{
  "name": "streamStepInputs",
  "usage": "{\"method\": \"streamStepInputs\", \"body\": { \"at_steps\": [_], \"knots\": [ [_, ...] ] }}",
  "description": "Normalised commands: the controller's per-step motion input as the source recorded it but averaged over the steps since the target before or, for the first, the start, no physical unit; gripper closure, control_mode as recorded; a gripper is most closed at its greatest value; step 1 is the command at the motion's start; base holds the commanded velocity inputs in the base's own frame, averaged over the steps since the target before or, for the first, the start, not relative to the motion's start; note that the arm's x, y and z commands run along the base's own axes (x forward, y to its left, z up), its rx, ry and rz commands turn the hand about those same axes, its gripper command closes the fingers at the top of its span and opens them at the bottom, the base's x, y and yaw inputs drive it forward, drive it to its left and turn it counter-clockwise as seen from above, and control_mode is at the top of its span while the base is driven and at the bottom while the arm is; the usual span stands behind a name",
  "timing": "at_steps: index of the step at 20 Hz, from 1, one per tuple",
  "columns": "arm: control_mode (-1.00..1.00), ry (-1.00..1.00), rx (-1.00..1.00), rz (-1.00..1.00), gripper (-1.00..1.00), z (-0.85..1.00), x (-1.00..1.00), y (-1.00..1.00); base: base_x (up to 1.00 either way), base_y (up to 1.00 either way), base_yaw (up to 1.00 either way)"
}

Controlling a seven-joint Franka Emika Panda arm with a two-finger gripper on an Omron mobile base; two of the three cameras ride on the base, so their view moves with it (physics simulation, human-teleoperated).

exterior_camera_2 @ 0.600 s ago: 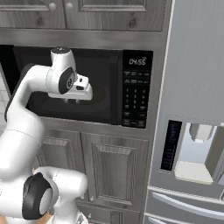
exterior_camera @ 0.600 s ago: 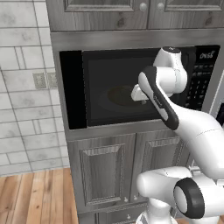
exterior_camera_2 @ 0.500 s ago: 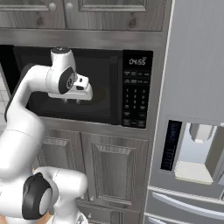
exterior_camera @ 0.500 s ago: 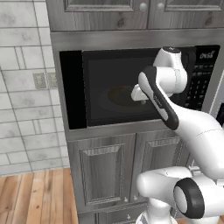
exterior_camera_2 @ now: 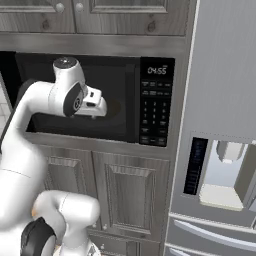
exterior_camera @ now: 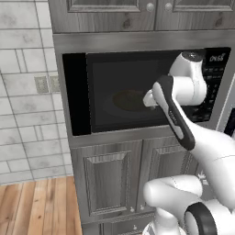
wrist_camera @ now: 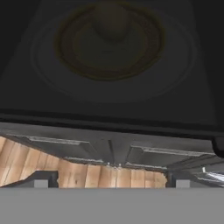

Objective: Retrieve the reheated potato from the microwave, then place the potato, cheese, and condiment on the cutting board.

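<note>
Potato [wrist_camera: 112,19] dim behind microwave [exterior_camera: 92,78] glass

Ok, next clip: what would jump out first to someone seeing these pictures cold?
The white arm, reaching up with its gripper right in front of the microwave, which is built into grey cabinets beside a fridge. Next, the hand view through the dark glass door: the potato, a round lump, sits on a plate inside.

Flanking base views — hand camera near microwave [wrist_camera: 109,87]
</note>
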Motion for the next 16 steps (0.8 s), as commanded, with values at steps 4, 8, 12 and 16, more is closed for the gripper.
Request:
{"method": "streamStepInputs", "body": {
  "at_steps": [4, 8, 12, 16],
  "knots": [
    [-1.00, -0.36, 0.07, -0.14, -1.00, 0.00, -0.37, -0.37, 0.00, 0.00, 0.00],
    [-1.00, -0.22, 0.04, -0.16, -1.00, 0.00, -0.22, -0.41, 0.00, 0.00, 0.00],
    [-1.00, 0.00, 0.06, -0.19, -1.00, 0.08, -0.03, -0.49, 0.00, 0.00, 0.00],
    [-1.00, 0.01, 0.02, -0.08, -1.00, 0.07, 0.01, -0.48, 0.00, 0.00, 0.00]
  ]
}}
